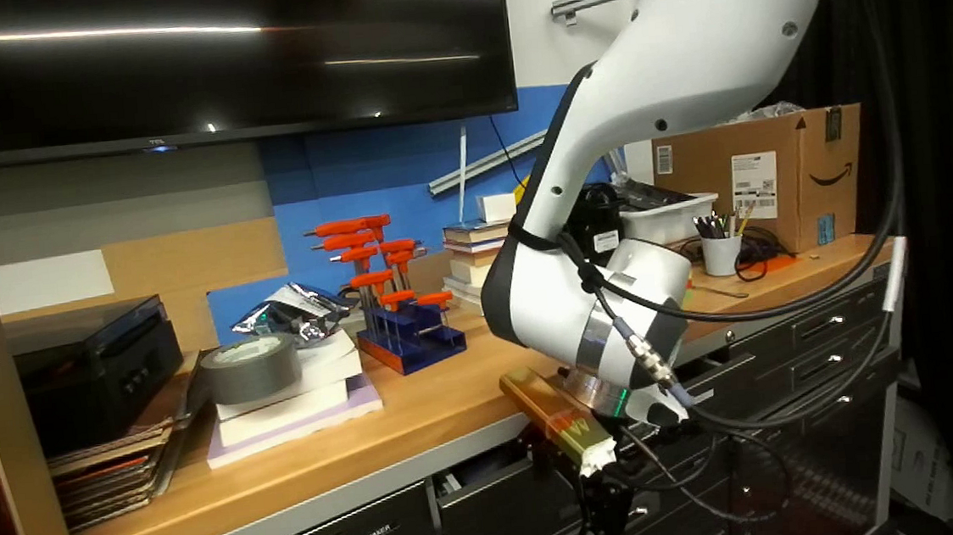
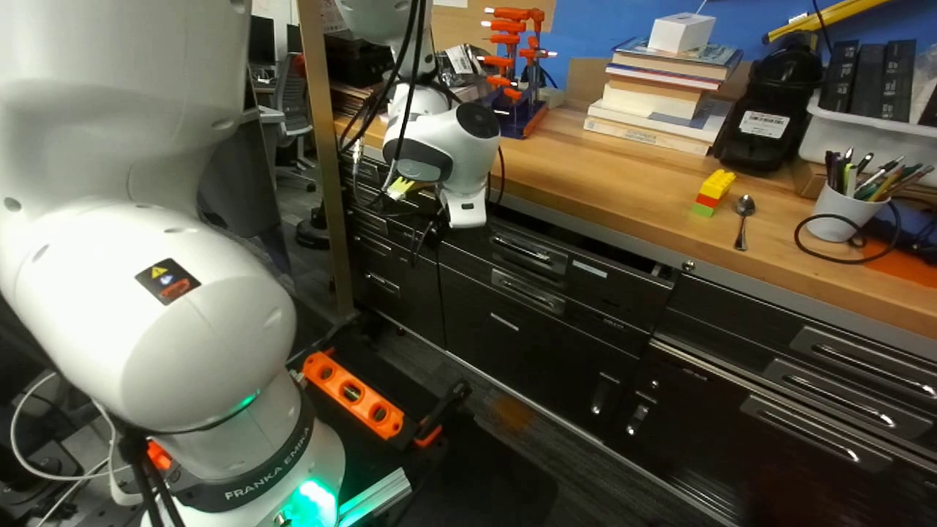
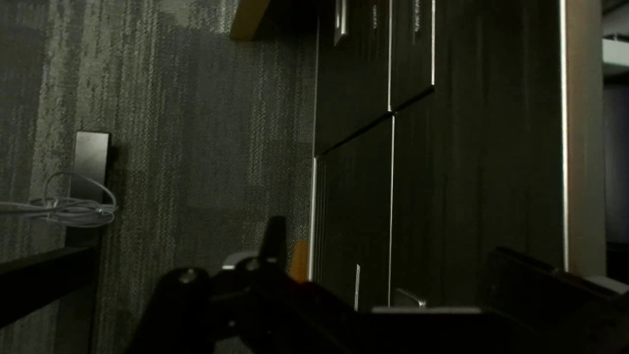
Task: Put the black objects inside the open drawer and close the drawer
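The arm bends downward with its gripper pointing below and the fingers apart, on the near side of the partly pulled-out drawer, whose inside is mostly hidden, so I cannot tell if black objects are there, while at far right a white cup holds pens.

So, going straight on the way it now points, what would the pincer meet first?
Probably the dark cabinet front; depth is unclear, so the carpet beside it might come first.
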Tool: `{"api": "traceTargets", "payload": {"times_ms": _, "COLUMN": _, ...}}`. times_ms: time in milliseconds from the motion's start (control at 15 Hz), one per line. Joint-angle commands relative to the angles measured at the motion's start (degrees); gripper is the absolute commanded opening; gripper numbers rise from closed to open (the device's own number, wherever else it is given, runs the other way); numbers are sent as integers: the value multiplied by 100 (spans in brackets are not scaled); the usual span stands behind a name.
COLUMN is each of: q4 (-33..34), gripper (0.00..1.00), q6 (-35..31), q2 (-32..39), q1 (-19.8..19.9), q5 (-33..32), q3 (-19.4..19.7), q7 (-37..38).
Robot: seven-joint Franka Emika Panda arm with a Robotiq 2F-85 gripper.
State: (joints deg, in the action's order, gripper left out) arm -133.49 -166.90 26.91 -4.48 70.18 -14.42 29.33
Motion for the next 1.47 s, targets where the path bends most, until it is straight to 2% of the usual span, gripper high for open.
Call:
{"api": "traceTargets", "payload": {"times_ms": 0, "q4": -719, "gripper": 100, "q6": 671, "q2": -748, "q1": -354, "q5": -1561, "q3": 462, "q7": 654}}
{"api": "traceTargets", "payload": {"times_ms": 133, "q4": -1042, "gripper": 100, "q6": 1289, "q2": -1245, "q1": -393, "q5": -2534, "q3": 767, "q7": 796}}
{"api": "traceTargets", "payload": {"times_ms": 200, "q4": -1160, "gripper": 100, "q6": 1554, "q2": -1441, "q1": -553, "q5": -2980, "q3": 1040, "q7": 831}}
{"api": "traceTargets", "payload": {"times_ms": 333, "q4": -1301, "gripper": 100, "q6": 2116, "q2": -1818, "q1": -458, "q5": -3898, "q3": 1215, "q7": 789}}
{"api": "traceTargets", "payload": {"times_ms": 600, "q4": -1194, "gripper": 100, "q6": 3057, "q2": -2207, "q1": -227, "q5": -5082, "q3": 1244, "q7": 348}}
{"api": "traceTargets", "payload": {"times_ms": 733, "q4": -1077, "gripper": 100, "q6": 3386, "q2": -2228, "q1": -173, "q5": -5314, "q3": 1187, "q7": -53}}
{"api": "traceTargets", "payload": {"times_ms": 933, "q4": -958, "gripper": 100, "q6": 3346, "q2": -1979, "q1": -180, "q5": -5241, "q3": 1081, "q7": -942}}
{"api": "traceTargets", "payload": {"times_ms": 1200, "q4": -961, "gripper": 100, "q6": 2659, "q2": -1468, "q1": -198, "q5": -4988, "q3": 854, "q7": -2190}}
{"api": "traceTargets", "payload": {"times_ms": 1400, "q4": -852, "gripper": 100, "q6": 1799, "q2": -883, "q1": -190, "q5": -4825, "q3": 696, "q7": -2379}}
